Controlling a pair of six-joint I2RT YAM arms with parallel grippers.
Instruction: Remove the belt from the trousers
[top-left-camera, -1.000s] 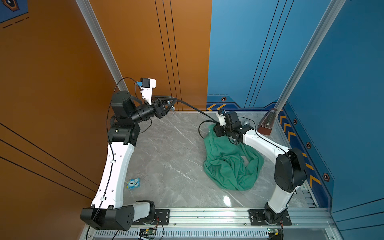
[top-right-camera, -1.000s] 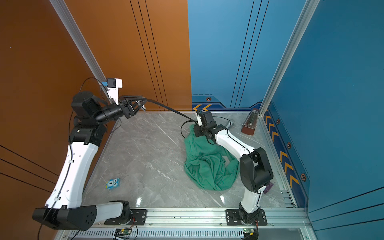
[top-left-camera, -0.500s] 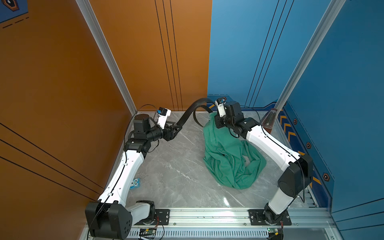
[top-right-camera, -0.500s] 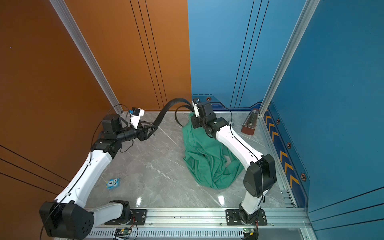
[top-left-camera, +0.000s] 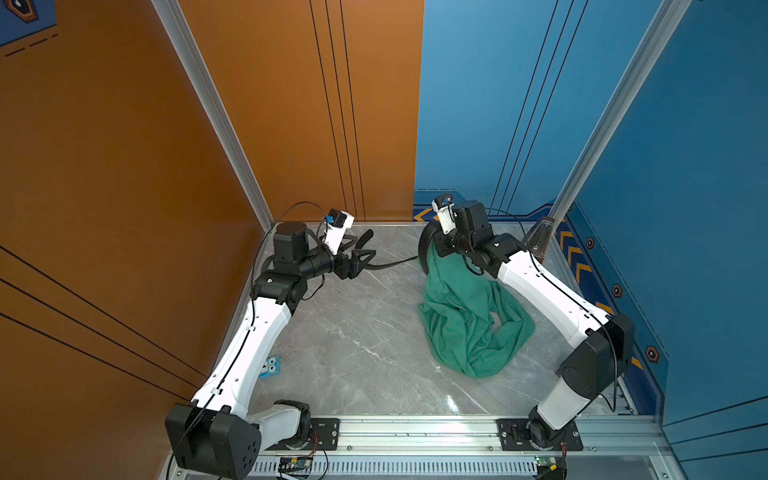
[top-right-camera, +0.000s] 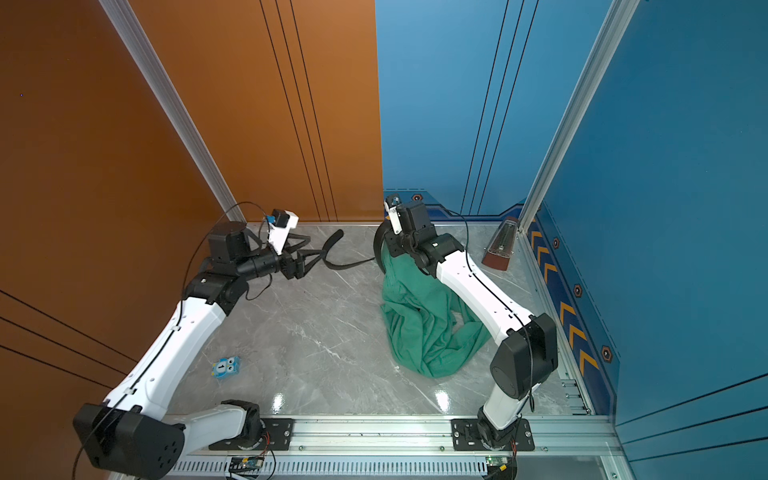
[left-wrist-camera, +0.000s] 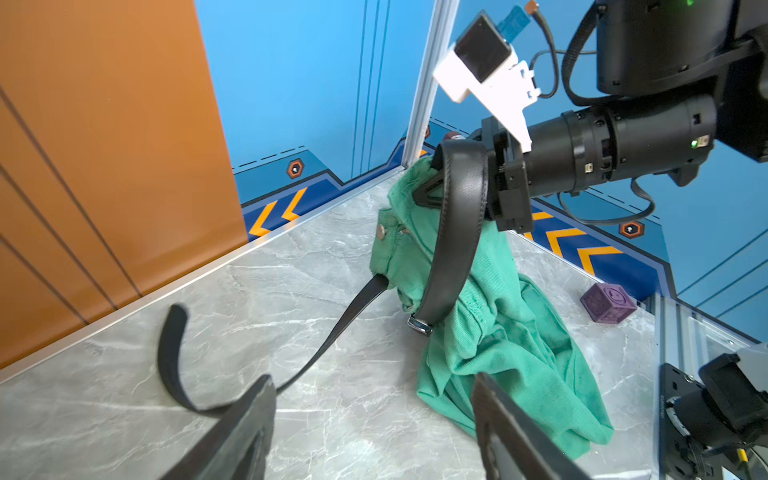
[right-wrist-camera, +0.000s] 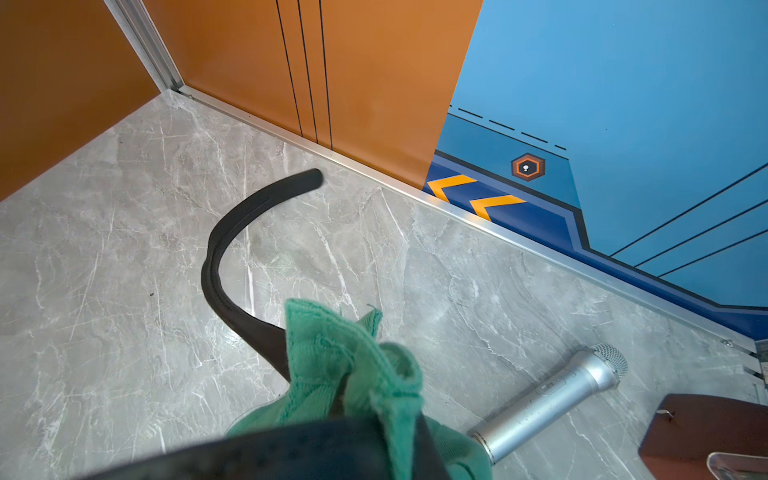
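The belt (left-wrist-camera: 457, 232) is not out yet. Its buckle (left-wrist-camera: 419, 324) end arches over the right gripper (left-wrist-camera: 432, 185) and hangs against the trousers (left-wrist-camera: 498, 332). The rest of the strap comes out of the waistband and runs toward my left gripper (left-wrist-camera: 372, 380), where its free tail curls up just beside one finger. That left claw is spread wide with nothing between its fingers. The right claw is pinched on the green waistband and holds it lifted near the back edge of the table (top-left-camera: 365, 345), while the legs slump in a heap on the marble beside the right arm. In both top views the strap's tail (top-right-camera: 332, 243) lies close to the back wall, between the two grippers. I see wide open marble in the middle and toward the front rail. The crowded side is the right: a purple cube (left-wrist-camera: 608, 303) sits near the table's right edge past the cloth, and a silver microphone (right-wrist-camera: 552, 395) and a brown wooden metronome (top-right-camera: 500, 245) fill the back right corner. A small blue block (top-right-camera: 225, 367) sits by the left arm, well apart from the belt.
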